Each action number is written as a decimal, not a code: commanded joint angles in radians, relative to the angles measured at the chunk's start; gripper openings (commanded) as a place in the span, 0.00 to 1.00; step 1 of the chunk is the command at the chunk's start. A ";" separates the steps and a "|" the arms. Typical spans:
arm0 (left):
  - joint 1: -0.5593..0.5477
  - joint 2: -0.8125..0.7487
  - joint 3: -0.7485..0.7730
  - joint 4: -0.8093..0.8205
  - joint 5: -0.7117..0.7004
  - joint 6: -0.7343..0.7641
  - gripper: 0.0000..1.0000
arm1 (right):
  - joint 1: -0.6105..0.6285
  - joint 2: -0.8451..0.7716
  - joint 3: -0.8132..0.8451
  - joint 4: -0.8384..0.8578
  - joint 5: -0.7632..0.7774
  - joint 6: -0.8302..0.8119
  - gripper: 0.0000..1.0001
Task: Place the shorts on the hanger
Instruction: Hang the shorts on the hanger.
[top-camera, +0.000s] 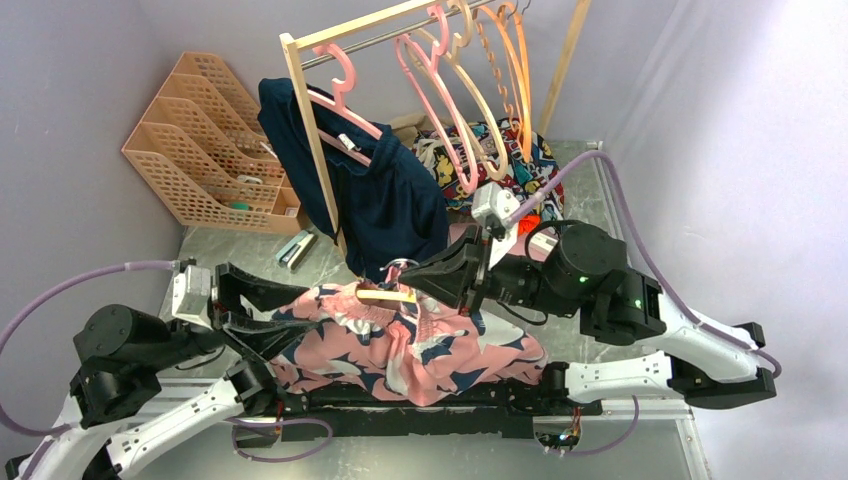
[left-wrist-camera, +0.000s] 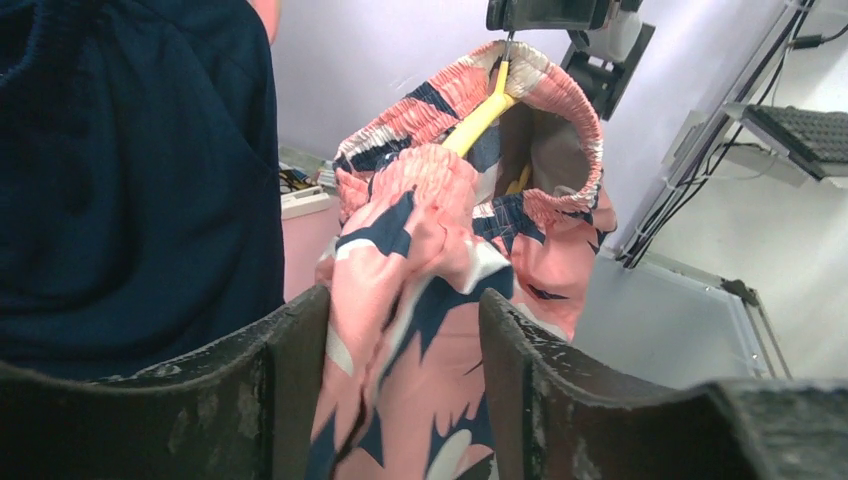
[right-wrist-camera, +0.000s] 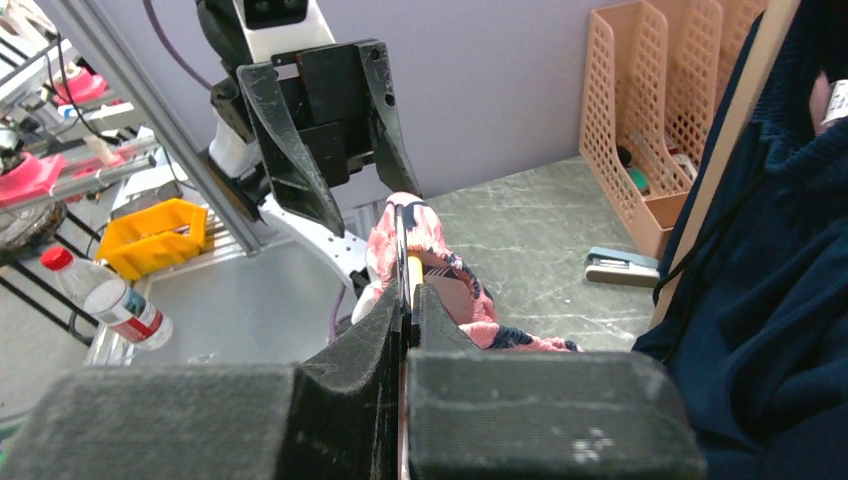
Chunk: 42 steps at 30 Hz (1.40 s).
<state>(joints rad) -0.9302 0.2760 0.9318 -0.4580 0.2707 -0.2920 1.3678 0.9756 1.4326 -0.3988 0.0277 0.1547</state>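
The salmon-pink shorts with navy and white blotches are bunched at the table's front centre. Their elastic waistband is threaded round one arm of the pale yellow hanger. My right gripper is shut on the hanger, holding it at the waistband. In the left wrist view the hanger runs up inside the open waistband. My left gripper is open, and a fold of the shorts lies between its spread fingers. It also shows in the right wrist view.
A wooden rack stands behind with pink, beige and orange hangers and a plain navy garment. Cartoon-print cloth lies at back right. A beige file organiser and a stapler sit at back left.
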 joint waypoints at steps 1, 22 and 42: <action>0.004 -0.002 0.043 -0.033 -0.037 0.014 0.64 | -0.001 -0.030 0.011 0.088 0.052 -0.003 0.00; 0.004 0.446 0.350 -0.065 0.366 0.217 0.79 | -0.001 0.032 0.037 0.079 -0.094 -0.019 0.00; 0.004 0.587 0.394 -0.187 0.424 0.312 0.56 | -0.001 0.053 0.028 0.075 -0.097 -0.032 0.00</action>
<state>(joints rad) -0.9302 0.8577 1.2987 -0.6048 0.6716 -0.0135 1.3670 1.0306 1.4372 -0.3855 -0.0635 0.1394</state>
